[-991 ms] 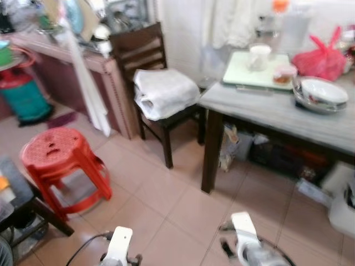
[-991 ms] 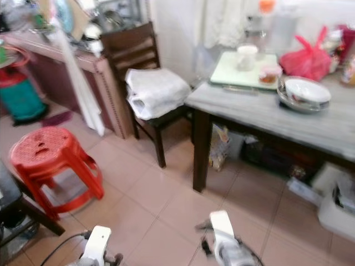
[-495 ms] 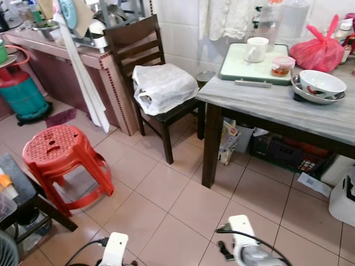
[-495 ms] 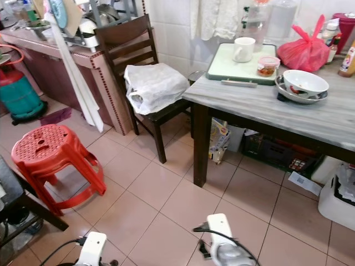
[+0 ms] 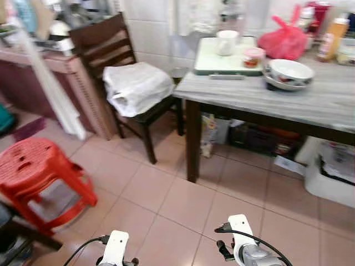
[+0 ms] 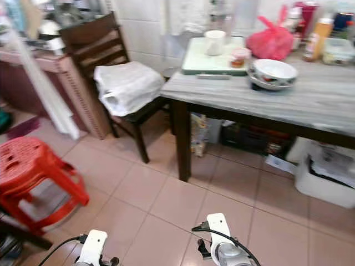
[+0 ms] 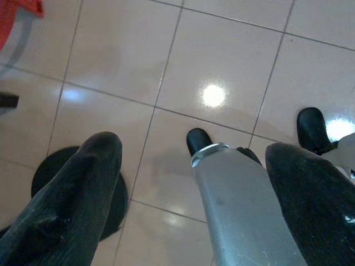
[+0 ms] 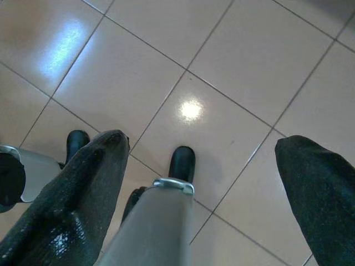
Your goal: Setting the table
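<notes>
Bowl (image 5: 291, 71) sits on the bench (image 5: 310, 102) near its far side; likely ceramic, heavy, slick and breakable, best pinched at the rim. Left hand (image 7: 194, 183) and right hand (image 8: 199, 183) hang wide over floor tiles.

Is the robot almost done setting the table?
No, nothing looks laid out yet. The bowl and mug still crowd the table's far side by a red bag. Both the left gripper and right gripper hang open and empty above the floor tiles.
</notes>
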Motion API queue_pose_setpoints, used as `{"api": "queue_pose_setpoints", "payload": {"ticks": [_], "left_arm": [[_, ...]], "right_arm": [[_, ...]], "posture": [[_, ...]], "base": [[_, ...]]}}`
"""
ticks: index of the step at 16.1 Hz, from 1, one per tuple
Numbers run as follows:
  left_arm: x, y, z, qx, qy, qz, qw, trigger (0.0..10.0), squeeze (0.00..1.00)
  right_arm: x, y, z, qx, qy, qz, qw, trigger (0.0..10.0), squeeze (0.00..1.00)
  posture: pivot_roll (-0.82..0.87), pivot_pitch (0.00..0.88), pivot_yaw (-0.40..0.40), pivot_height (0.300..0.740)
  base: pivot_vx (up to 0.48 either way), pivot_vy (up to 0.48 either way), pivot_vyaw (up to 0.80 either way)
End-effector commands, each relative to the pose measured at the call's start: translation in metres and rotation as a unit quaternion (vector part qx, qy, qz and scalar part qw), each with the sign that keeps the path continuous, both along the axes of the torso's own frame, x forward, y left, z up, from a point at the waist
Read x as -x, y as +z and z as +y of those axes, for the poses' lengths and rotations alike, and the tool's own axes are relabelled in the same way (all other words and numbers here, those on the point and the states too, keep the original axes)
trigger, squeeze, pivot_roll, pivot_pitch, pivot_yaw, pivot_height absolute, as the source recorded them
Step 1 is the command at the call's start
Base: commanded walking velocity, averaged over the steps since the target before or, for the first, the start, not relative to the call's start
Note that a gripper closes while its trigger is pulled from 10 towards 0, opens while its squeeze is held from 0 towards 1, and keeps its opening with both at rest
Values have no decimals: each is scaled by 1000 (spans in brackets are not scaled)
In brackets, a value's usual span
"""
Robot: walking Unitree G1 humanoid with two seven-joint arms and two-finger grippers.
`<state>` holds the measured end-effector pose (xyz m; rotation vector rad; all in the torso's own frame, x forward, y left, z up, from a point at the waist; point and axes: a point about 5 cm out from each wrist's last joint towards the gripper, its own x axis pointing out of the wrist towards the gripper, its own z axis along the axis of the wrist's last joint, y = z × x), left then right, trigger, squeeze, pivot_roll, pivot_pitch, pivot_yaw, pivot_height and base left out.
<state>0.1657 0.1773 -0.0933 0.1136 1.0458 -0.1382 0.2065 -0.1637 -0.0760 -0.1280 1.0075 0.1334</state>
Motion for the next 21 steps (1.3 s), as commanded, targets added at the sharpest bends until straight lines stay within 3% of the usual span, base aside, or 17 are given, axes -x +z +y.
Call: {"api": "queue_pose_setpoints", "payload": {"ticks": [1, 5, 12, 18, 21], "left_arm": [[0, 1, 5, -5, -3, 1, 1000, 10000, 0], [1, 0, 5, -8, -4, 6, 1000, 10000, 0], [3, -1, 5, -6, -5, 9, 1000, 10000, 0], [4, -1, 6, -11, -6, 10, 1000, 10000, 0], [4, -1, 5, -3, 13, 3, 1000, 10000, 0]], "right_arm": [[0, 0, 2, 2, 0, 1, 1000, 10000, 0], [0, 0, 2, 5, 3, 1, 1000, 10000, 0], [1, -1, 1, 10, 9, 2, 1000, 10000, 0], [1, -1, 1, 12, 14, 2, 1000, 10000, 0], [1, -1, 1, 13, 19, 0, 1000, 10000, 0]], "posture": [[-48, 0, 80, 740], [-52, 0, 79, 740], [-50, 0, 74, 740], [-54, 0, 71, 740], [-52, 0, 69, 740]], "base": [[0, 0, -781], [0, -247, -716], [0, -463, 0], [0, -480, -748], [0, -281, 0]]}}
